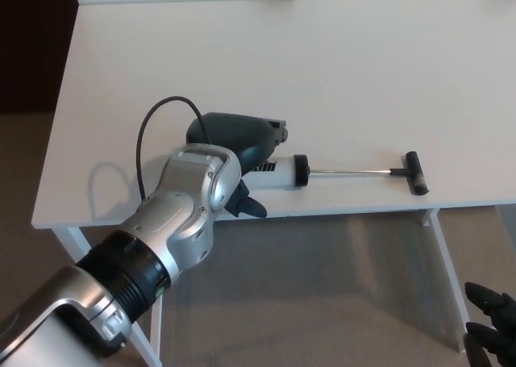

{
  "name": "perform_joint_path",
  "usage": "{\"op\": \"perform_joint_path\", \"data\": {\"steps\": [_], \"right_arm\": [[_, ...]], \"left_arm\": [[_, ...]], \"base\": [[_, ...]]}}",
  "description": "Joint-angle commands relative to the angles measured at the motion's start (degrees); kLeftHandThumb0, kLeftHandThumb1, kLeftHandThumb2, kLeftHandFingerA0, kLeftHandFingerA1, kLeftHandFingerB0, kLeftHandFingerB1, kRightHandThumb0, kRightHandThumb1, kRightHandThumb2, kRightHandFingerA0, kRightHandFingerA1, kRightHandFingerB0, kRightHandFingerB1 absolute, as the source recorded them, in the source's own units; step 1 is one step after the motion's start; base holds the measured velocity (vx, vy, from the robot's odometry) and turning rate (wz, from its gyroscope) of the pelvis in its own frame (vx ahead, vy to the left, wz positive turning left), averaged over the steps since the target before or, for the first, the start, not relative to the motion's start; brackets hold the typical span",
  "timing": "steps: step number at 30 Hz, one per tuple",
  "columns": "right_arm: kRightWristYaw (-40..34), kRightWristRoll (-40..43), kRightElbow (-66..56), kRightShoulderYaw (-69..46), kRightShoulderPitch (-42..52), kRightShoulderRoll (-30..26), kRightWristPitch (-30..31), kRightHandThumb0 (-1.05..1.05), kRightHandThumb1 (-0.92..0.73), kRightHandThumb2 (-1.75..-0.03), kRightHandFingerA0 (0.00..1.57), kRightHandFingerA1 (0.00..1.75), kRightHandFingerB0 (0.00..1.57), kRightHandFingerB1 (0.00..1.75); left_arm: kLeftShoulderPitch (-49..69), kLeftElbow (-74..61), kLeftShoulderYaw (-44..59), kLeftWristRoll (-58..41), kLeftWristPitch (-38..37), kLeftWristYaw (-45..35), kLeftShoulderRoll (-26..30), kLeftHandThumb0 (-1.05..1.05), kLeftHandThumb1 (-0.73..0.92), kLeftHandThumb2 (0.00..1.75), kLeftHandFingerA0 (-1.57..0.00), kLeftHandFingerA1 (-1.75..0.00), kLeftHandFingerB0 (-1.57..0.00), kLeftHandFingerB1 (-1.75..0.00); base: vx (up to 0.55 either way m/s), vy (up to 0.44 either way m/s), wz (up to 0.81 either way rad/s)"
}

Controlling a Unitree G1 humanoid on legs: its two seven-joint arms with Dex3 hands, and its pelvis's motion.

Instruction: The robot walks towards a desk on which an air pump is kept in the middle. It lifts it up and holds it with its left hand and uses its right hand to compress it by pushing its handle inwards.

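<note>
Left hand [238,141] is hovering over the pump [322,172], covering its white barrel; can't tell if fingers are apart or clamped. Pump is lying near the desk [363,60] front edge, rod out, handle [416,173] at far end. Right hand [492,335] is hanging below the desk; finger state unclear.

A white desk [339,52] fills the upper and middle frame, supported on white angled legs [447,278] at lower right and lower left. Beige carpet [322,302] covers the floor below. A dark panel [32,44] occupies the upper left.
</note>
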Motion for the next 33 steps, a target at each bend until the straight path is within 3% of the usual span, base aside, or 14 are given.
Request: {"op": "perform_joint_path", "data": {"steps": [1,9,10,11,12,14,20,21,22,24,25,29,30,33], "right_arm": [[0.09,0.8,-0.68,-0.62,-0.37,-0.52,1.25,-0.71,-0.74,-1.05,0.06,0.47,0.0,0.31],[0.22,1.01,-0.51,-0.63,-0.92,-0.44,1.43,-0.72,-0.74,-1.05,0.05,0.47,0.01,0.3],[0.12,0.94,-0.58,-0.57,-1.12,-0.37,1.6,-0.71,-0.74,-1.05,0.07,0.48,0.0,0.32],[0.05,0.89,-0.65,-0.52,-1.23,-0.33,1.73,-0.71,-0.74,-1.05,0.07,0.48,0.0,0.32],[0.04,0.97,-0.77,-0.53,-1.25,-0.26,1.87,-0.71,-0.75,-1.05,0.05,0.46,0.0,0.3],[0.17,1.3,-0.5,-0.55,-1.62,-0.04,1.83,-0.64,-0.75,-1.08,0.0,0.45,0.0,0.32],[0.34,1.49,-0.11,-0.51,-2.37,0.05,1.75,-0.65,-0.75,-1.08,0.0,0.45,0.0,0.33],[0.23,1.44,-0.43,-0.51,-2.49,0.07,2.04,-0.64,-0.74,-1.08,0.02,0.46,0.0,0.34],[0.16,1.43,-0.77,-0.52,-2.53,0.08,2.29,-0.65,-0.75,-1.08,0.01,0.45,0.0,0.33],[0.11,1.42,-1.0,-0.54,-2.56,0.09,2.46,-0.65,-0.75,-1.08,0.01,0.45,0.0,0.33],[-0.1,1.05,-1.11,-0.45,-2.67,0.0,2.5,-0.73,-0.75,-1.06,0.07,0.47,0.0,0.31],[-0.18,0.51,-1.02,-0.15,-2.89,-0.16,2.18,-0.72,-0.75,-1.06,0.07,0.48,0.0,0.33],[-0.25,0.48,-1.0,-0.17,-2.99,-0.16,2.25,-0.71,-0.74,-1.06,0.1,0.49,0.0,0.33],[-0.41,0.37,-1.24,-0.25,-3.07,-0.17,2.51,-0.71,-0.75,-1.06,0.1,0.49,0.0,0.34]], "left_arm": [[0.83,1.64,1.13,-0.93,0.54,-4.32,0.5,-0.59,0.48,0.55,-0.46,-0.42,-0.22,-0.29],[1.31,1.9,3.18,-2.09,0.64,-4.52,-0.5,-0.57,0.47,0.55,-0.42,-0.4,-0.24,-0.3],[1.46,1.83,3.06,-1.62,-0.09,-3.86,-0.32,-0.36,0.65,0.6,-0.76,-0.72,-0.31,-0.31],[1.59,1.75,2.97,-1.29,-0.63,-3.36,-0.17,-0.36,0.65,0.6,-0.76,-0.72,-0.31,-0.31],[0.98,2.11,1.8,0.24,-1.36,-3.02,0.36,-0.15,0.64,0.6,-0.77,-1.32,-0.34,-0.32],[0.16,3.0,0.72,2.21,-3.34,-0.22,1.17,-0.12,0.66,0.6,-0.77,-1.18,-0.51,-0.38],[-0.26,5.22,2.11,2.13,-6.88,8.31,0.82,-0.21,0.68,0.61,-0.8,-1.28,-0.67,-0.47],[-0.08,6.31,3.05,1.41,-8.95,11.81,0.58,-0.26,0.81,0.64,-0.86,-1.27,-0.74,-0.51],[0.26,7.53,3.4,1.4,-10.96,15.92,0.44,-0.27,0.74,0.65,-0.8,-1.63,-0.8,-0.64],[0.48,8.5,3.64,1.45,-12.44,18.91,0.32,-0.27,0.74,0.65,-0.8,-1.63,-0.8,-0.64],[0.61,9.18,3.49,1.73,-13.46,20.55,0.43,-0.31,0.84,0.69,-0.79,-1.62,-0.74,-0.8],[1.41,9.81,3.24,1.69,-15.44,21.71,0.99,-0.47,0.74,0.86,-0.89,-1.43,-0.73,-0.66],[1.56,10.14,3.03,1.87,-15.83,22.4,1.04,-0.37,0.83,0.69,-0.78,-1.59,-0.7,-0.6],[1.75,11.09,2.43,2.47,-16.65,24.29,1.02,-0.37,0.86,0.7,-0.78,-1.63,-0.69,-0.69]], "base": [[0.0,0.0,0.0],[0.0,0.0,0.0],[0.0,0.0,0.0],[0.0,0.0,0.0],[0.0,0.0,0.0],[0.0,0.0,0.0],[0.0,0.0,0.0],[0.0,0.0,0.0],[0.0,0.0,0.0],[0.0,0.0,0.0],[0.0,0.0,0.0],[0.0,0.0,0.0],[0.0,0.0,0.0],[0.0,0.0,0.0]]}}
